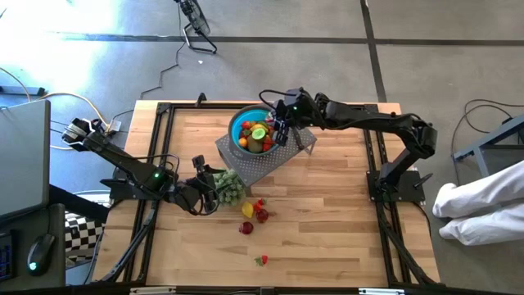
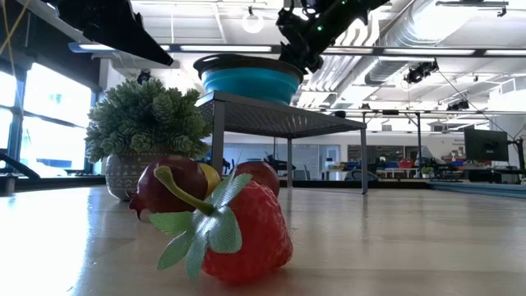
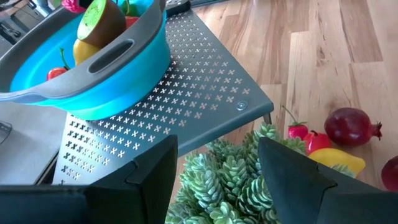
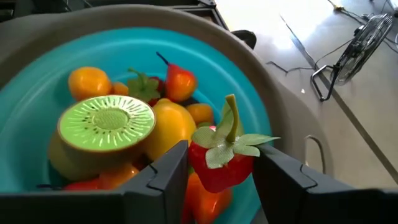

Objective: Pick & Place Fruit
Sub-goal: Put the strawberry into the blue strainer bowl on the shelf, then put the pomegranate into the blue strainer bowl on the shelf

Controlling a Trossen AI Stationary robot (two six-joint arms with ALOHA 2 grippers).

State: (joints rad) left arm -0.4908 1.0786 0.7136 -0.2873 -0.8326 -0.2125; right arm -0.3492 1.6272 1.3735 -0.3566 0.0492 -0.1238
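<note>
a strawberry (image 4: 219, 163) sits clamped in the right end effector (image 4: 217, 177) over the blue bowl (image 4: 261, 124), while the left end effector (image 3: 217, 177) rests apart beside the potted plant (image 3: 236, 186).

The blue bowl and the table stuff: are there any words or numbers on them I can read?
No readable text anywhere.
Blue bowl: plain, no label.
Metal stand: only punched cross shapes, no letters.
Fruit in the bowl and on the table: no stickers.
Screens in the far room: too small to read.
</note>
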